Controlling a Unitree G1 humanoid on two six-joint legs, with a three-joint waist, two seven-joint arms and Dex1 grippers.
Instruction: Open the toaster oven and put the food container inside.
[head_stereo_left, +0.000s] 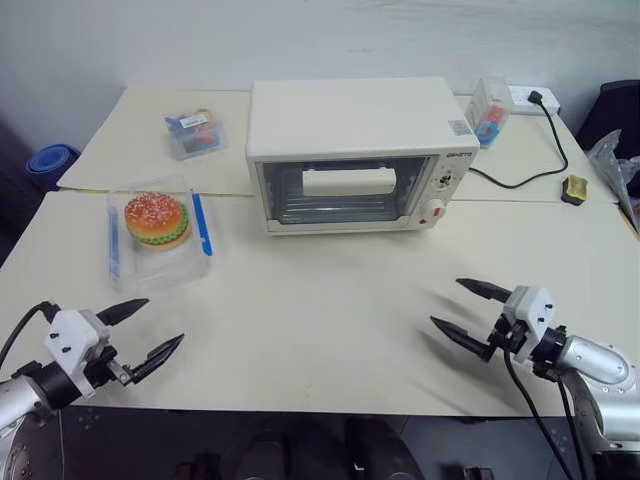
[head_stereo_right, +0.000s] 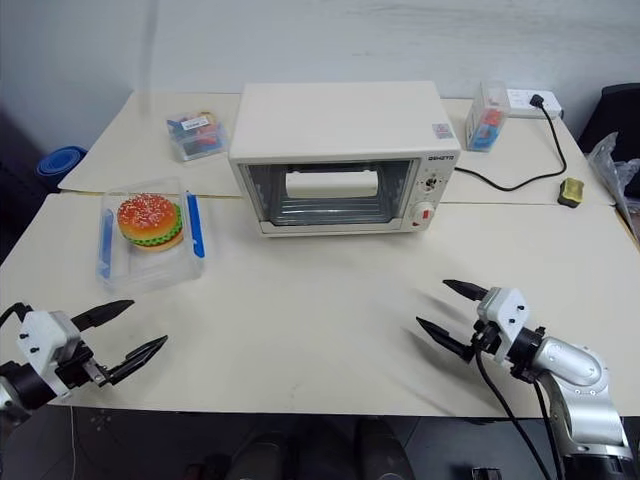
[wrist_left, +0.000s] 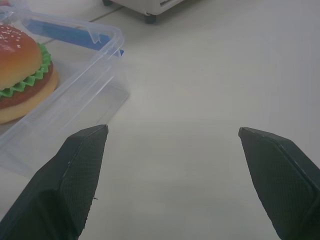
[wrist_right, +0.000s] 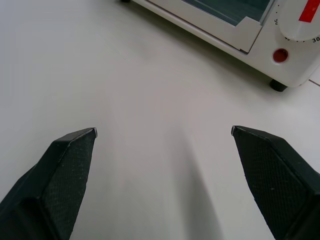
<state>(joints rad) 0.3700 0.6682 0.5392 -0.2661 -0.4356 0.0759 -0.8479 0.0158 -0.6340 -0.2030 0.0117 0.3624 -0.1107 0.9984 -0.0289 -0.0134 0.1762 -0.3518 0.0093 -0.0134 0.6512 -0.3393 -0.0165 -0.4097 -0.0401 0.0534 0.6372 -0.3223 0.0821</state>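
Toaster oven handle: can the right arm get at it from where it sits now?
Probably yes. The right gripper is open and empty, and bare table lies between it and the toaster oven. The white bar handle faces forward on the shut door with nothing in front.

Toaster oven (head_stereo_left: 348, 150): cream-white box, glass door shut, white bar handle across the door's upper part, knobs and red button on right panel. Stands upright at table's middle-rear.

Food container (head_stereo_left: 158, 236): clear, shallow, square, blue side clips, toy burger inside. Lies flat, left of oven, apart from it.
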